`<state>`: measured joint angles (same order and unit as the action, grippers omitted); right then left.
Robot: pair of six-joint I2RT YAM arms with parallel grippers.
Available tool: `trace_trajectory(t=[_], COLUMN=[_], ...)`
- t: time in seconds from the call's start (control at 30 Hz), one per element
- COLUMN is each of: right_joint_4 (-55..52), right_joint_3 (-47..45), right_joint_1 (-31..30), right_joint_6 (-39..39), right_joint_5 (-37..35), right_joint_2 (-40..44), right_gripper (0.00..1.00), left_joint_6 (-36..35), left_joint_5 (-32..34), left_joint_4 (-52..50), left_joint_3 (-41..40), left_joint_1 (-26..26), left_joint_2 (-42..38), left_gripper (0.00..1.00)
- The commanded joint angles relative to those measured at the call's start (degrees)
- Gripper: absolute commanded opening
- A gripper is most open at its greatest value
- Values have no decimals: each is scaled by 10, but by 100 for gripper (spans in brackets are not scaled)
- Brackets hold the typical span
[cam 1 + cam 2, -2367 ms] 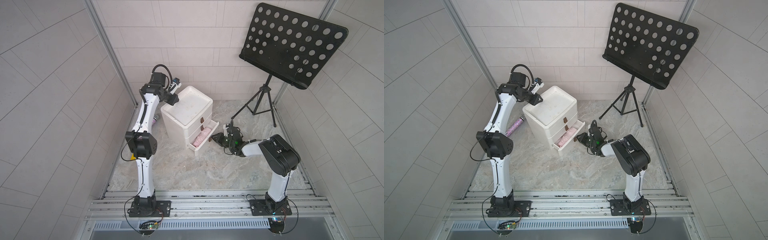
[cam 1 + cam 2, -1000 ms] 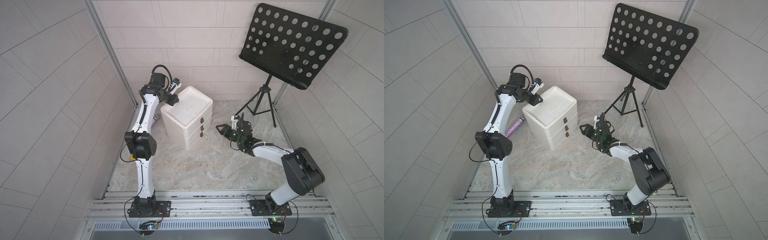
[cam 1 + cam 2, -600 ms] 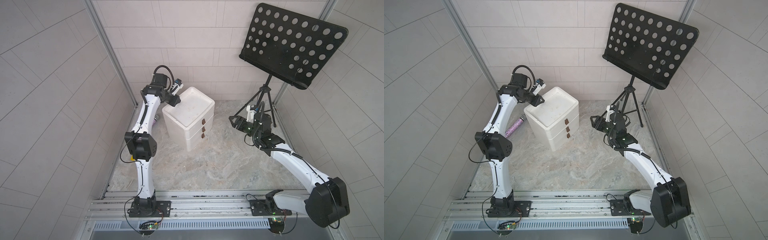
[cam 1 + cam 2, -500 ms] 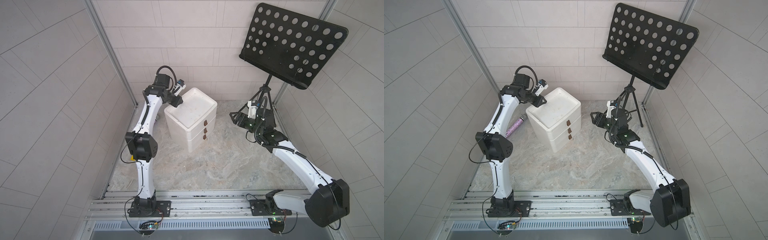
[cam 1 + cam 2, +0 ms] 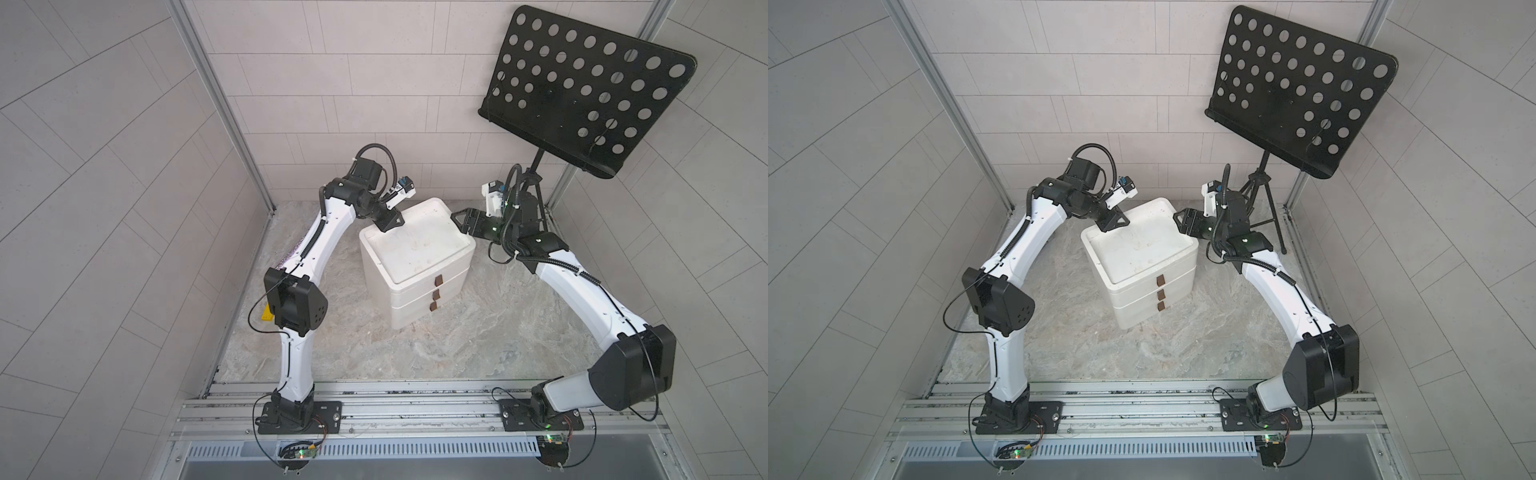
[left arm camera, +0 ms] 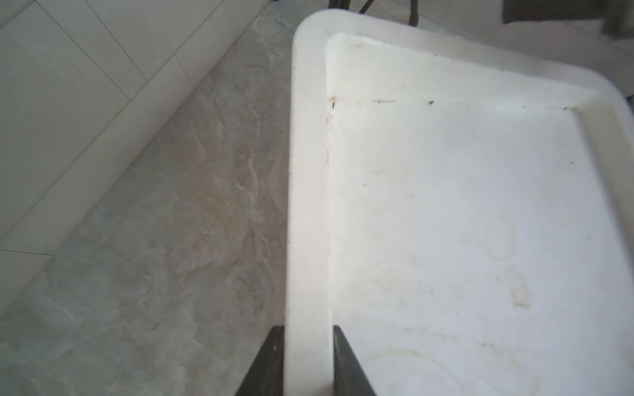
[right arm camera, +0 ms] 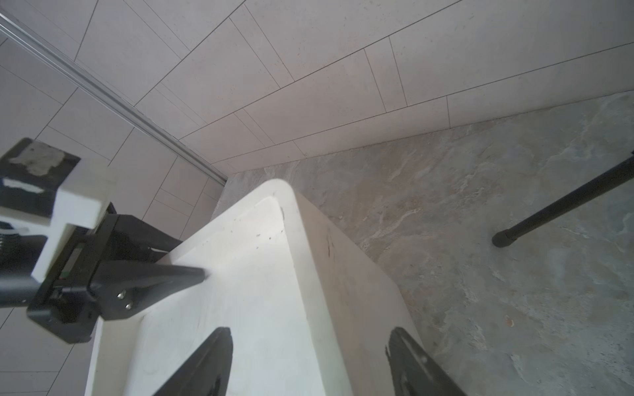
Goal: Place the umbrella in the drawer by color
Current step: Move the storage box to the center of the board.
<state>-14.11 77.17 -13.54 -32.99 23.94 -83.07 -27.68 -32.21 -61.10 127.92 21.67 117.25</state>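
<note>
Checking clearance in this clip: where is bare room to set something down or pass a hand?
Free: the marble floor from the drawer cabinet forward to the base rail; its recessed top between left gripper and right gripper. Crowded: back right, around the music stand legs.

The drawer unit looks like matt white plastic or foam. Its top is scuffed, with faint yellowish stains and ring marks in the left wrist view. Its pull tabs look like brown leather or felt. The floor has a veined, stone-like, low-sheen face. The walls are smooth matt grey tile, the corner post brushed metal. The music stand is perforated black metal with a satin finish. The left arm wears glossy white plastic, and the right end effector has matt black plastic fingers.
</note>
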Motion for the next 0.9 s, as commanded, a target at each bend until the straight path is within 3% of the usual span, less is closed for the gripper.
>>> trace_trajectory(t=[0.0, 0.07, 0.27, 0.47, 0.87], right_joint_4=[-28, -31, -25, -34, -41], right_joint_3=[25, 28, 0, -22, -71], right_joint_1=[8, 8, 8, 8, 8], right_joint_6=[20, 20, 24, 33, 37], right_joint_5=[6, 11, 26, 30, 39], right_joint_2=[-5, -7, 14, 37, 83], right_gripper=[75, 75, 75, 75, 75], left_joint_6=[18, 40, 127, 168, 218], left_joint_5=[-18, 0, 73, 119, 59], left_joint_4=[-86, -87, -114, -142, -180], left_joint_3=[-8, 11, 108, 105, -107], left_joint_1=[5, 1, -31, -65, -83], left_joint_2=[-15, -15, -15, -71, -213], left_gripper=[57, 74, 99, 100, 100])
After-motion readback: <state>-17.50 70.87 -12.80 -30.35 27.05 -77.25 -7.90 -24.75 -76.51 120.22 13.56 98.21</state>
